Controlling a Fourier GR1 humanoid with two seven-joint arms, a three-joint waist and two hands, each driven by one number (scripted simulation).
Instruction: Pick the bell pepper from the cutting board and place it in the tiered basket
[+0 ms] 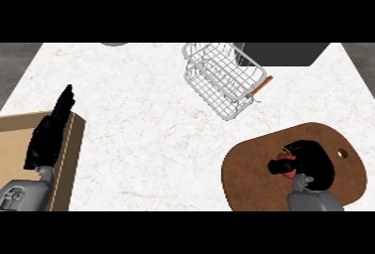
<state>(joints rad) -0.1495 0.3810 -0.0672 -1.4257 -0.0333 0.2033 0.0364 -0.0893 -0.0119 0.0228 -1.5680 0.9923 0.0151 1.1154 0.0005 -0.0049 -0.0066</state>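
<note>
Pepper [286, 162] inside curled right-hand fingers [313, 158]

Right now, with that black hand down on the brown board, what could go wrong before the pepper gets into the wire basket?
The right hand curls over the red bell pepper on the cutting board, hiding most of it, so the hold might be off-centre and the pepper could slip when lifted. The tiered basket stands apart across the counter, and its wire rims could catch the hand or pepper on the way in.
</note>
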